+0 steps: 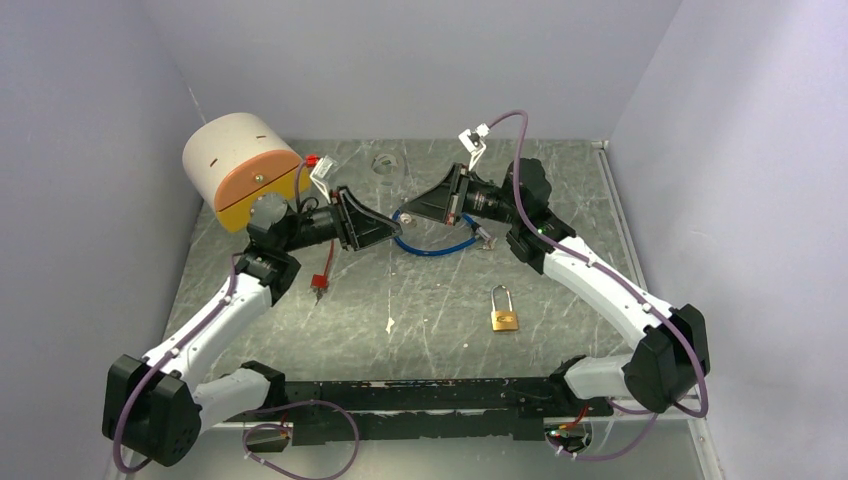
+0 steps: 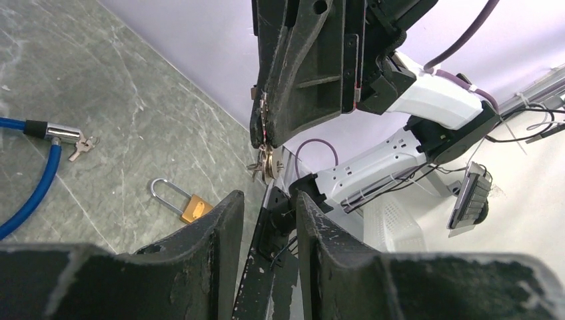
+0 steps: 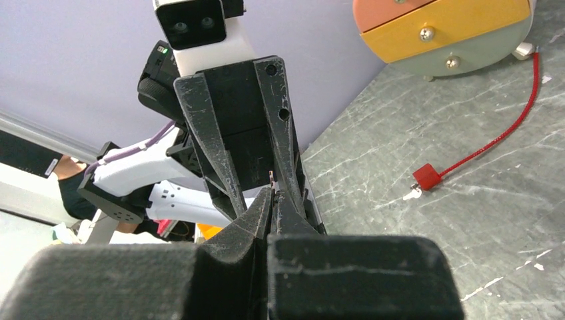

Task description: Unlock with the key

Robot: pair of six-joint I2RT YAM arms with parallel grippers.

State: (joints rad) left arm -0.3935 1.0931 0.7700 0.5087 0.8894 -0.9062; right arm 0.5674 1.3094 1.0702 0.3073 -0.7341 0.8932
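The brass padlock (image 1: pixel 505 319) lies flat on the table right of centre, shackle pointing away; it also shows in the left wrist view (image 2: pixel 193 207). My right gripper (image 1: pixel 403 214) is shut on a small key (image 3: pixel 272 177), held above the table; the key and its ring hang at the fingertips in the left wrist view (image 2: pixel 268 164). My left gripper (image 1: pixel 384 234) faces it tip to tip, open and empty (image 2: pixel 268 200). Its two fingers (image 3: pixel 212 143) straddle the key's tip in the right wrist view. Both grippers are well left of and behind the padlock.
A blue cable lock (image 1: pixel 433 248) with keys in it (image 2: pixel 78 143) lies under the grippers. A red cable lock (image 1: pixel 321 281) lies to the left, with a small key beside it (image 3: pixel 426 177). A round beige and orange drum (image 1: pixel 240 168) stands at the back left. Walls enclose the table.
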